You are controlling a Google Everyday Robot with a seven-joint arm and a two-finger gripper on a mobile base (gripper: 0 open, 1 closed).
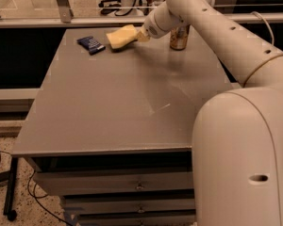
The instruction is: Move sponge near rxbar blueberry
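The sponge (121, 36) hangs tilted at the far end of the surface (122, 102), its low end just beside the blue bar (90, 44) but apart from it. The gripper (142, 34) is opening at its right end, letting it go. A drink can (179, 36) stands behind the arm; its contents are hidden. The drawers (118, 185) underneath are closed.

Worktop (108, 112): grey, with drawers (118, 185) under the near edge.
Floor (23, 211): speckled, near left.
Far side: metal rail (37, 21).
Gripper (142, 34): far end of the worktop, letting go of the sponge (121, 36).
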